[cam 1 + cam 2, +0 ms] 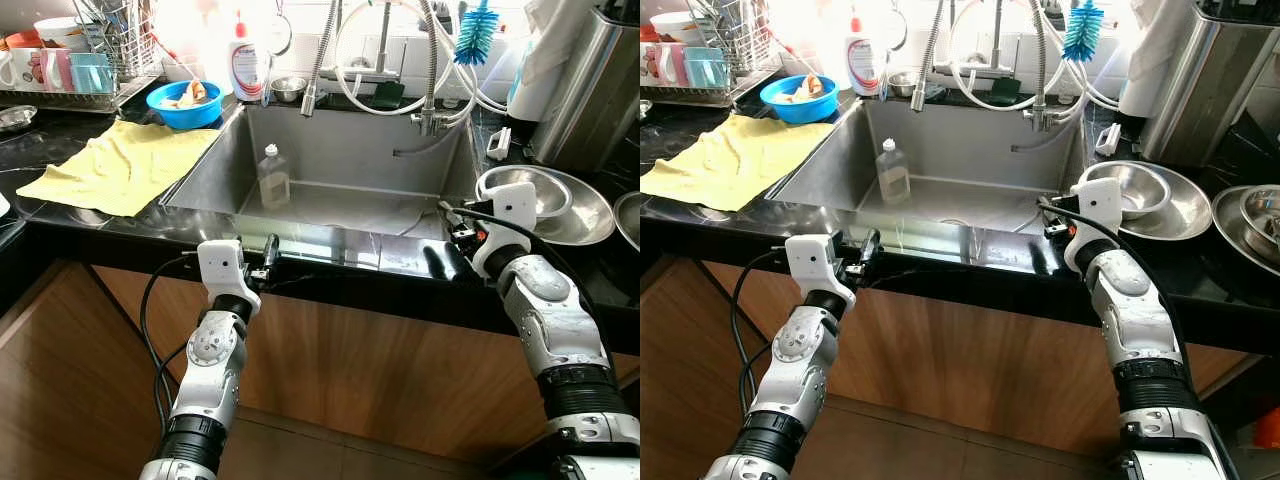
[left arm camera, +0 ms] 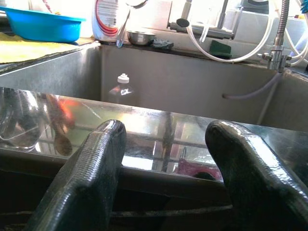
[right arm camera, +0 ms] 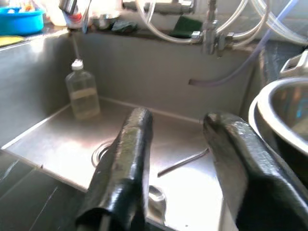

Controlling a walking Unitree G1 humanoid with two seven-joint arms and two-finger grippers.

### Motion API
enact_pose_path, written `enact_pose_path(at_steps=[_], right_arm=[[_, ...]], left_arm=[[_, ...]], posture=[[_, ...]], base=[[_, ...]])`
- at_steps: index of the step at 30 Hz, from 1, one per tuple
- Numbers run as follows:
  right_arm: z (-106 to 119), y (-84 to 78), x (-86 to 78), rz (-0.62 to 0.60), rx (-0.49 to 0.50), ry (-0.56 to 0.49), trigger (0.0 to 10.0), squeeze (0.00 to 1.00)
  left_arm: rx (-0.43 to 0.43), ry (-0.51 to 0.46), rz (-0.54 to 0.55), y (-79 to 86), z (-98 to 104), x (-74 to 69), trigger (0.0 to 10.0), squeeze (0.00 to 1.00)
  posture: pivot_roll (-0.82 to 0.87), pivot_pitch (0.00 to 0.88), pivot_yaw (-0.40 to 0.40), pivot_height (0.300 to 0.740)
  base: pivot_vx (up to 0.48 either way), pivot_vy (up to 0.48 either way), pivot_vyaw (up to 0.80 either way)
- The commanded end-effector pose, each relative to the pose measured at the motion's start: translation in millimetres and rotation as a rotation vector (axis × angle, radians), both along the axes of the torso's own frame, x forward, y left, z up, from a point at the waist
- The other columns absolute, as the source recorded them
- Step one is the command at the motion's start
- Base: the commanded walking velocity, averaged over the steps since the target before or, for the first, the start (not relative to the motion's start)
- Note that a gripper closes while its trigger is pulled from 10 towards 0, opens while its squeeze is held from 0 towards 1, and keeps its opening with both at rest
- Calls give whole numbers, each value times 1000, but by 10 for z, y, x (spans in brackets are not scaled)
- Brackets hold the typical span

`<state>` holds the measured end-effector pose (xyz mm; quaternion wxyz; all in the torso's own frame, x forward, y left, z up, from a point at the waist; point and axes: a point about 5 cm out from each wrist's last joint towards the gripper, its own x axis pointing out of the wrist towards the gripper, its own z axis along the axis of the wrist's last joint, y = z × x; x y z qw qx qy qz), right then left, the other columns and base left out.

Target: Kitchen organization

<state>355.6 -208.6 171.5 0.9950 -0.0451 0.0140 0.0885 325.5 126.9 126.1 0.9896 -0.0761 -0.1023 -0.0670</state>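
A clear plastic bottle (image 1: pixel 273 177) with a white cap stands upright in the steel sink (image 1: pixel 340 215), near its left wall. My left gripper (image 2: pixel 166 132) is open and holds nothing. It hovers at the sink's front rim, in line with the bottle (image 2: pixel 120 89) but well short of it. My right gripper (image 3: pixel 177 120) is also open and holds nothing. It sits over the front right corner of the sink, beside a steel bowl (image 1: pixel 545 200). A thin metal utensil (image 3: pixel 183 163) lies on the sink floor near the drain (image 3: pixel 103 151).
A yellow cloth (image 1: pixel 115 165), a blue bowl (image 1: pixel 185 103) and a dish rack with mugs (image 1: pixel 70 60) occupy the left counter. Dish soap (image 1: pixel 244 62), faucet hoses (image 1: pixel 400 60) and a blue brush (image 1: pixel 476 30) line the back. A tall steel canister (image 1: pixel 595 85) stands at the right.
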Motion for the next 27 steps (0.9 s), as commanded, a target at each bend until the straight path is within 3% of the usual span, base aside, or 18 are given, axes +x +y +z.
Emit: enact_pose_path(at_steps=[1,2,5,9,12,14,16,17,20,27], right_arm=[[120,29,6,-6,-12,-65,10000,0],[224,23,-17,-41,-52,-146,10000,0],[441,15,-133,-123,5,-320,10000,0],[472,59,-228,-120,-20,-366,10000,0],[441,84,-397,-134,-14,-401,10000,0],[396,71,-545,-153,-20,-413,10000,0],[385,66,-593,-160,-17,-419,10000,0],[309,46,-740,-191,-2,-409,10000,0],[142,49,-905,-220,17,-365,10000,0],[-92,85,-1080,-269,37,-289,10000,0]], left_arm=[[10,5,7,15,10,5,10000,0],[10,2,9,18,15,5,10000,0],[29,-14,14,38,40,10,10000,0],[55,-29,2,38,62,9,10000,0],[66,-42,-6,39,90,5,10000,0],[73,-51,-9,49,110,2,10000,0],[77,-54,-9,53,114,0,10000,0],[92,-55,-12,81,99,-22,10000,0],[110,-47,-5,138,47,-65,10000,0],[172,-32,15,328,8,-88,10000,0]], posture=[[-100,0,12,740],[-99,0,12,740],[-100,0,13,740],[-101,0,16,740],[-105,0,19,740],[-108,0,21,740],[-108,0,21,740],[-124,0,30,740],[-119,0,35,740],[-119,0,60,740]], base=[[0,0,0],[0,0,0],[0,0,0],[0,0,0],[0,0,0],[0,0,0],[0,0,0],[0,0,0],[0,0,0],[0,0,0]])
